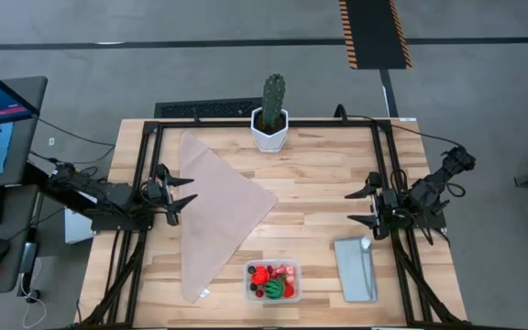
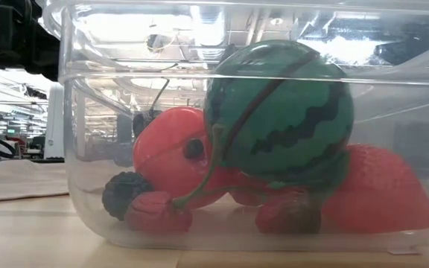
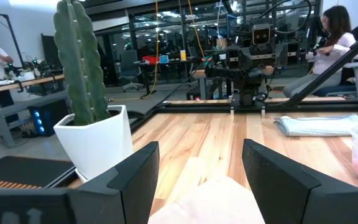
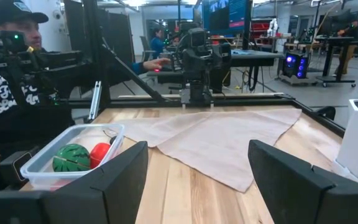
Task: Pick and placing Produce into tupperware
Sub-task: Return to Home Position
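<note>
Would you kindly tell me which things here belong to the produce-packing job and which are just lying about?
Job: small clear rectangular plastic tub; toy fruit in it (green striped ball, red strawberry); left tool; right tool.
Lying about: tall green cactus in a white pot; beige cloth; flat grey-blue rectangular cloth.

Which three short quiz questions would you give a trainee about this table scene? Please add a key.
1. True or false: the left hand and the right hand are both open and hold nothing.
2. Where is the grey-blue cloth relative to the clear tub? A) on top of it; B) beside it, apart from it; C) under it.
3. Short answer: which piece of the produce in the tub is the largest?

Key: 1. True. 2. B. 3. The green striped ball.
</note>
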